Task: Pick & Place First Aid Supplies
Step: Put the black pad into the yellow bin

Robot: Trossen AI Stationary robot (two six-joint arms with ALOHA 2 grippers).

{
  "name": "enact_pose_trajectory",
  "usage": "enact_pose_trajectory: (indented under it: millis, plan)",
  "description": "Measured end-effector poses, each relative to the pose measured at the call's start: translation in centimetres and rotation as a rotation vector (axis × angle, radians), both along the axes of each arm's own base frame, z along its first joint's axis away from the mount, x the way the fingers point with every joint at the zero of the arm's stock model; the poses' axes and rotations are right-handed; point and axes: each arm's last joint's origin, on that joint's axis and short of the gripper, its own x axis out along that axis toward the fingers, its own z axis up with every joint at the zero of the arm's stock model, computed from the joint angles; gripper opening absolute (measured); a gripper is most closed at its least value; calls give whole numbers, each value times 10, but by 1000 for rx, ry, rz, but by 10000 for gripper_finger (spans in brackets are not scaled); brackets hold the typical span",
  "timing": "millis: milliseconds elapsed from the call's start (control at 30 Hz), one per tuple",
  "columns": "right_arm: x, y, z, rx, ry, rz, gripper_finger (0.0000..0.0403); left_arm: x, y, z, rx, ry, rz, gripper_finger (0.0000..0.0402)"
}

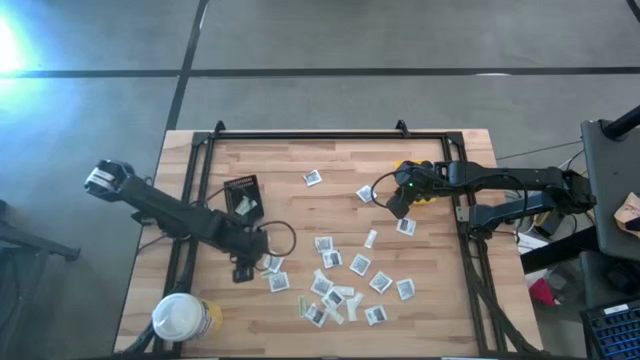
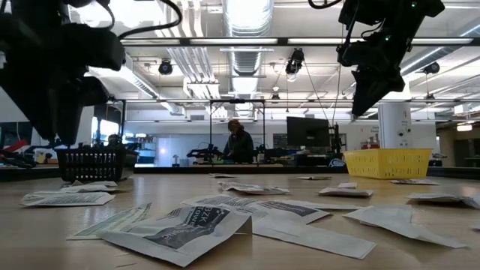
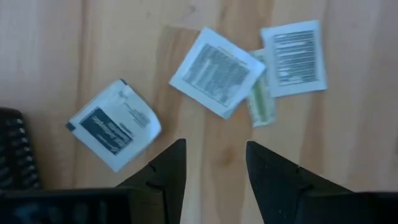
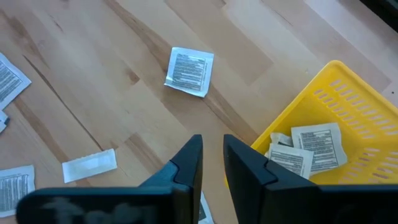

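Above the table's lower left, the left gripper [image 3: 211, 168] hangs with fingers apart and empty over scattered packets [image 1: 345, 285]. At right of centre, the right gripper [image 4: 212, 158], fingers nearly together and holding nothing, sits beside the yellow bin [image 4: 348, 99], which already contains packets. Best next: the left should settle squarely over one packet before pinching.

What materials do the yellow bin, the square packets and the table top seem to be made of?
Yellow bin: likely moulded plastic, with slotted walls and an even, smooth colour.
Square packets: probably paper or foil-paper, thin, printed, with sealed edges.
Table top: wood, showing joined strips and grain.
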Motion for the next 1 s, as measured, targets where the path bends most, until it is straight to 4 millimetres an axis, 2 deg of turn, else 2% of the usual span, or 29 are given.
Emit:
enact_pose_trajectory:
  millis: [533, 733, 1000]
  plan:
    - [0, 0, 0, -2, 1, 0, 71, 12, 0, -29, 183, 62, 24, 158]
    - [0, 0, 0, -3, 2, 3, 63, 17, 0, -40, 259, 73, 38, 158]
    - [1, 0, 0, -4, -4, 3, 56, 16, 1, -53, 273, 98, 34, 158]
